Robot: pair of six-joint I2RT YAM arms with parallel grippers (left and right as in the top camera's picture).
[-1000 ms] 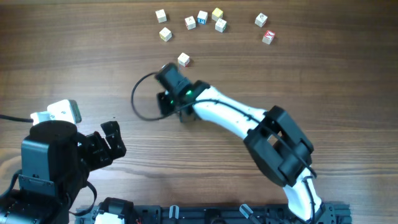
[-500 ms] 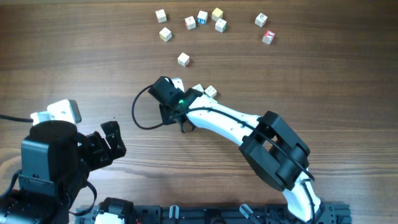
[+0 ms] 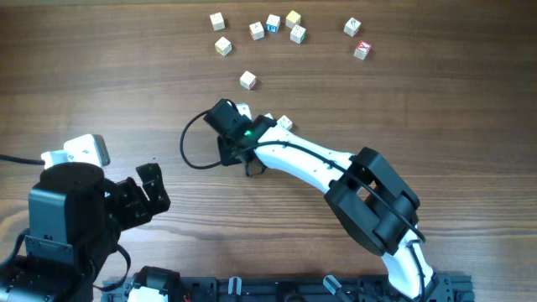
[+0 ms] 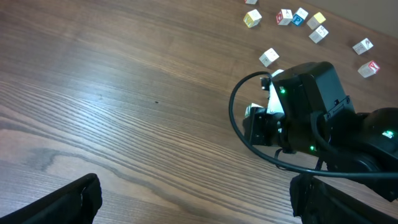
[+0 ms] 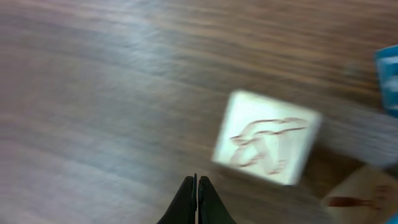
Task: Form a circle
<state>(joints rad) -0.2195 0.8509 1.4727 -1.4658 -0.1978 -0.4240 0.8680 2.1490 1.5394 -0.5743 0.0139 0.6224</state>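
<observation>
A tight group of small pale letter cubes lies beside my right arm's wrist (image 3: 228,122). Two of them show in the overhead view (image 3: 243,110), (image 3: 267,119), (image 3: 284,122), and the arm hides the rest, so I cannot tell whether they form a circle. In the right wrist view my right gripper (image 5: 198,183) is shut and empty. A pale cube with a reddish drawing (image 5: 267,146) sits just ahead and right of its tips. A blue face (image 5: 388,78) shows at the right edge. My left gripper (image 4: 196,205) stands open over bare wood, far from the cubes.
Several loose cubes are scattered along the far edge, among them a blue-faced one (image 3: 273,23) and a red one (image 3: 362,49). A single cube (image 3: 247,80) lies between them and the right wrist. A black cable (image 3: 189,147) loops out to the wrist's left.
My right wrist has drawn back toward the front, uncovering two cubes beside it. The left arm has not moved.
</observation>
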